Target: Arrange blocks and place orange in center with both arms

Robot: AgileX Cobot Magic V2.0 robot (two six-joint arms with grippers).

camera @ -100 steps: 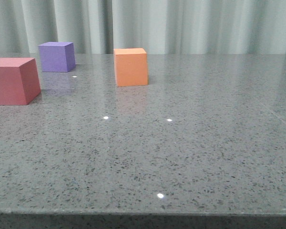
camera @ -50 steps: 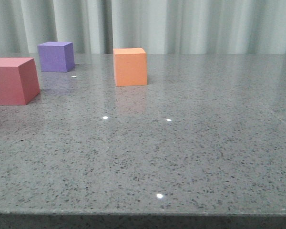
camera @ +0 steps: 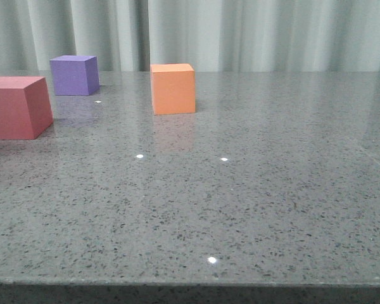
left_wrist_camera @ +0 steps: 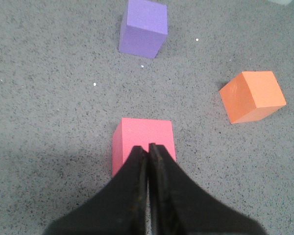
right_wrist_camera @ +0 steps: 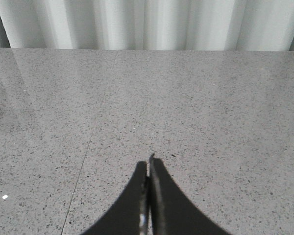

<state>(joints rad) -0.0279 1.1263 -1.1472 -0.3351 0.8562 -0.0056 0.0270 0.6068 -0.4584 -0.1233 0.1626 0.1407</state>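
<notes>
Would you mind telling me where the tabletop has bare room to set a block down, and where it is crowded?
Free: the whole stretch of table right of the orange cube, and the near strip in front of all three cubes. Crowded: the far left, where the red cube and purple cube sit close, with the shut left end effector above the red one.

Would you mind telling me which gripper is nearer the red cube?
Left. The left gripper hangs shut just above the red cube; the right gripper sees only bare table.
</notes>
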